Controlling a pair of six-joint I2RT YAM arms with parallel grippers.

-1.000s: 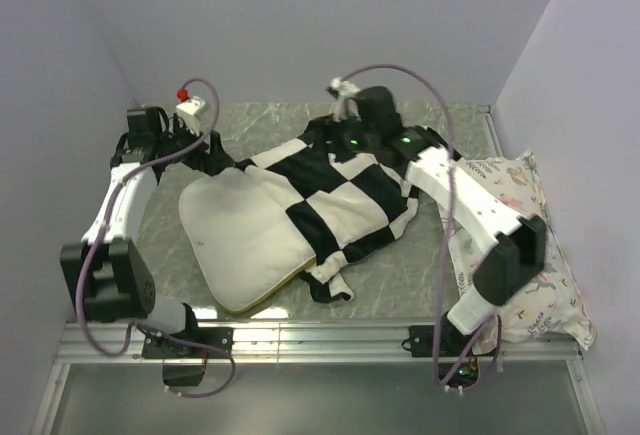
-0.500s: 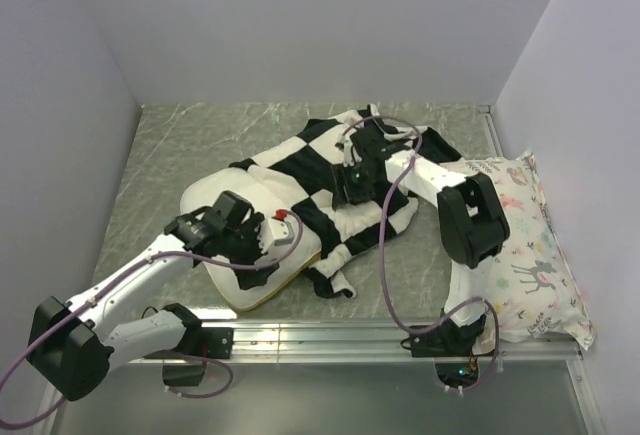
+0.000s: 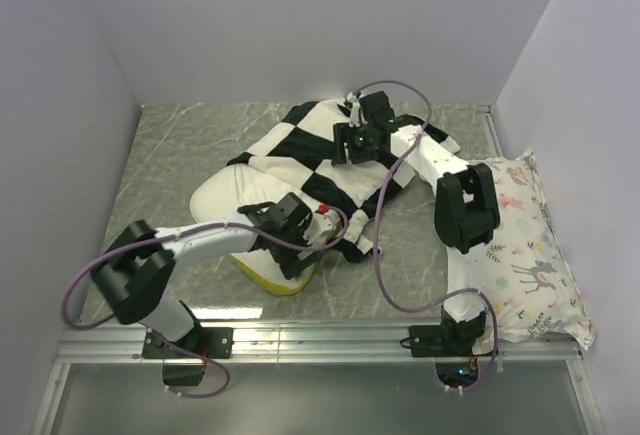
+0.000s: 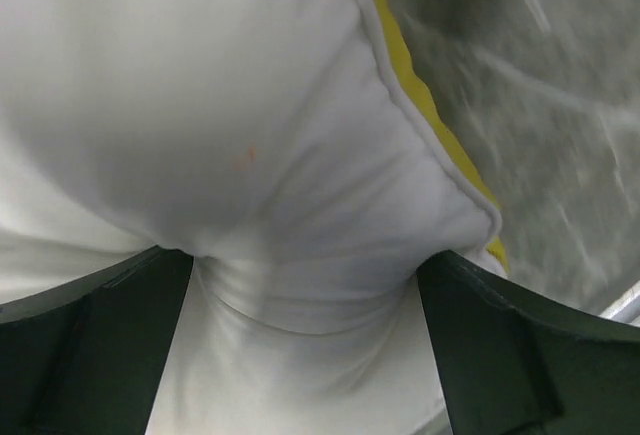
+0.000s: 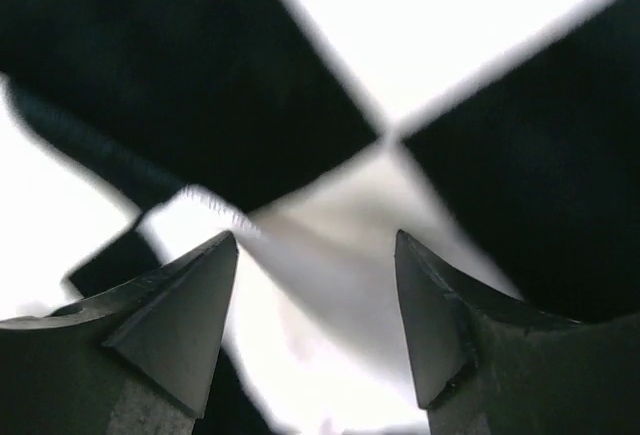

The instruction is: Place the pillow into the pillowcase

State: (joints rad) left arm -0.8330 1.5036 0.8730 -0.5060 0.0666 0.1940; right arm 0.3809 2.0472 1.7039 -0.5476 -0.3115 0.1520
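Note:
The white pillow [image 3: 222, 198] with a yellow edge band [image 3: 283, 282] lies left of centre, its far right part under the black-and-white checked pillowcase [image 3: 320, 160]. My left gripper [image 3: 300, 247] is open around the pillow's near right corner. In the left wrist view the white pillow fabric [image 4: 300, 155] bunches between the dark fingers [image 4: 90, 355] of that gripper [image 4: 305, 255]. My right gripper [image 3: 352, 141] sits on the pillowcase's far part. In the right wrist view that gripper [image 5: 318, 240] is open around a raised fold of the checked pillowcase [image 5: 330, 215].
A deer-and-plant print pillow [image 3: 525, 255] lies along the right wall. The grey marble table [image 3: 170, 145] is boxed in by walls at the left, back and right. A metal rail [image 3: 320, 340] runs along the near edge.
My left arm has swung right to the pillow's near right corner. My right gripper has moved toward the back with the pillowcase, which now covers more of the pillow.

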